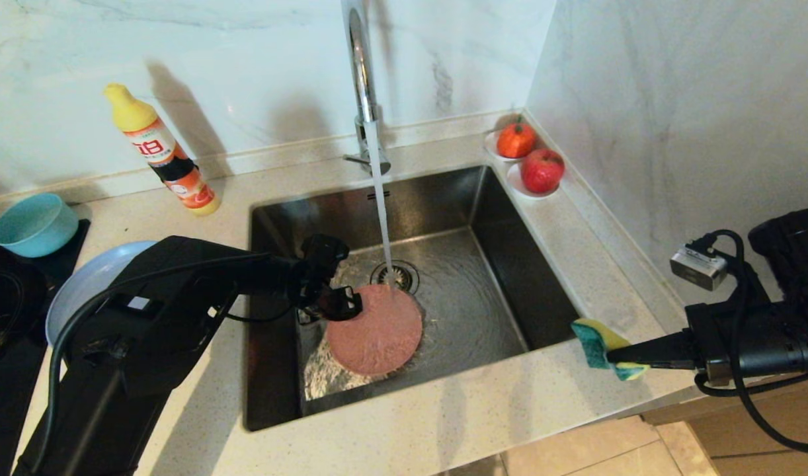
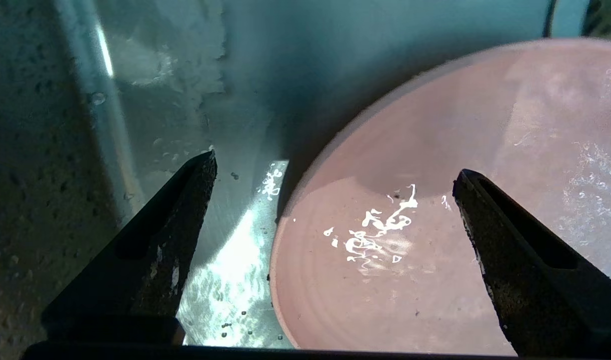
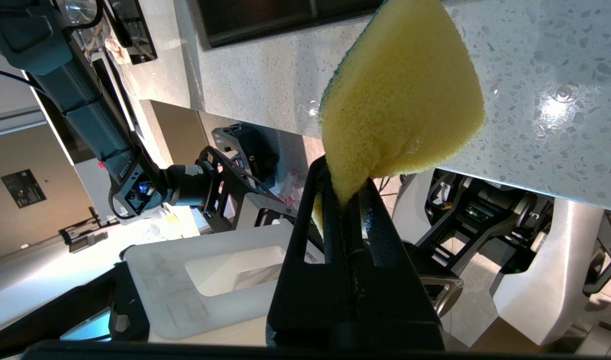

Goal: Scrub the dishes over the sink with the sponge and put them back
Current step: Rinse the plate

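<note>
The pink plate [image 1: 375, 330] lay flat on the floor of the sink [image 1: 496, 311], toward the basin's left wall and just in front of the round drain [image 1: 395, 274], with water from the tap [image 1: 362, 73] falling at its far rim and spreading over it. The left gripper [image 1: 330, 307] hung inside the basin over the plate's left edge, its fingers [image 2: 155, 250] spread wide and holding nothing; in the left wrist view one finger stood over the wet steel beside the plate and the other over the plate's surface [image 2: 410, 240]. The right gripper [image 1: 615, 360] was held over the counter's front edge, near the sink's front right corner, its fingers pinched tight on the sponge [image 1: 599, 345], which stuck out beyond the tips with the yellow face [image 3: 403, 95] toward the wrist camera. The teal bowl [image 1: 34, 225] sat at the counter's left edge, and the pale plate [image 1: 90, 277] lay just in front of it, partly covered by the left arm. A detergent bottle [image 1: 162, 152] stood upright in front of the back wall, and two saucers with red fruit [image 1: 529, 158] stood in the counter's far right corner.
</note>
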